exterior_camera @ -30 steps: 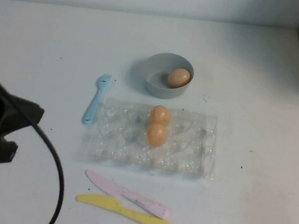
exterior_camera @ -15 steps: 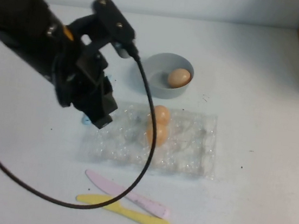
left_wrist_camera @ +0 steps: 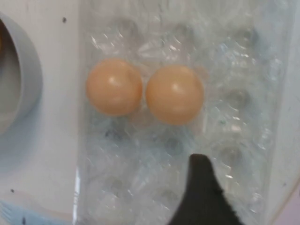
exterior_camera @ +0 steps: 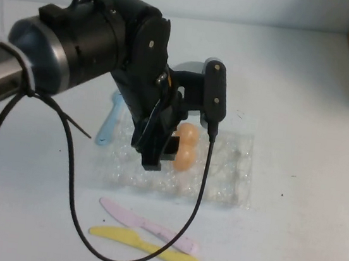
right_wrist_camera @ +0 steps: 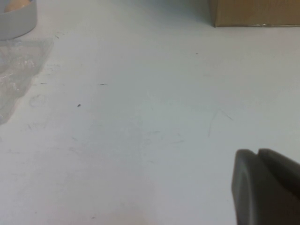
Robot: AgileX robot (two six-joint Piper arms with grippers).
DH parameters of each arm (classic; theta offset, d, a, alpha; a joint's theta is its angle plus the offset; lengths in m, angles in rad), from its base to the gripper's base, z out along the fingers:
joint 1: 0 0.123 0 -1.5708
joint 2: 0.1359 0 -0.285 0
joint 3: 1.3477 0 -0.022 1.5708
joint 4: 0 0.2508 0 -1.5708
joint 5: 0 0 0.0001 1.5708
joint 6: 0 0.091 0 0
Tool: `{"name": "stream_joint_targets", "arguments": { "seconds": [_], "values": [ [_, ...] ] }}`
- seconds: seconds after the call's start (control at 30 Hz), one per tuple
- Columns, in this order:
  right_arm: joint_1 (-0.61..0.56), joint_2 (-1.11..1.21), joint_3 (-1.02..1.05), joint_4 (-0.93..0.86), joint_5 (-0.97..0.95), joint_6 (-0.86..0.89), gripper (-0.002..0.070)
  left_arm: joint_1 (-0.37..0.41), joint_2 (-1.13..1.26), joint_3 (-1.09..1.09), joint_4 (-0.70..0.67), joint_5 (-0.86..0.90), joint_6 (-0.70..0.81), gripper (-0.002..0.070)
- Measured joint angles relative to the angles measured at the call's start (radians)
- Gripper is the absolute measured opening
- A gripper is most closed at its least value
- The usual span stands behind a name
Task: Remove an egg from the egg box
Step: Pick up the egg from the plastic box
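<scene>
Two eggs sit side by side, touching, in neighbouring cups of the clear plastic egg box: one egg just ahead of the left gripper's one visible dark fingertip, the second egg beyond it, toward the grey bowl. In the high view the left gripper hangs over the egg box, its tip just beside the nearer egg and apart from it; its jaws are partly open; whether they are moving cannot be told. The bowl lies mostly hidden behind the arm. A blue fork lies beside the box on the arm's side, with a pink knife and a yellow knife below it. The right gripper rests low over bare table, well apart from the box, near a cardboard box; it is shut on nothing
</scene>
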Motion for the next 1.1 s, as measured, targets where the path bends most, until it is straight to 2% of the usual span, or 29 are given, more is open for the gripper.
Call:
{"name": "stream_joint_targets", "arguments": {
  "seconds": [0.1,0.23,0.4,0.83,1.1],
  "values": [
    [0.000,0.000,0.000,0.000,0.000,0.000,-0.0017,-0.010,0.012,-0.001,0.000,-0.067,0.016,0.0484],
    [0.000,0.000,0.000,0.000,0.000,0.000,-0.0017,-0.021,0.032,-0.005,-0.014,-0.139,0.024,0.0549],
    [0.000,0.000,0.000,0.001,0.000,0.000,-0.0017,-0.025,0.077,-0.005,-0.043,-0.167,0.068,0.0550],
    [0.000,0.000,0.000,0.001,0.000,0.000,-0.0017,-0.025,0.145,-0.005,-0.062,-0.180,0.085,0.0471],
    [0.000,0.000,0.000,0.001,0.000,0.000,-0.0017,-0.012,0.151,-0.005,-0.060,-0.180,0.098,0.0467]
  ]
}}
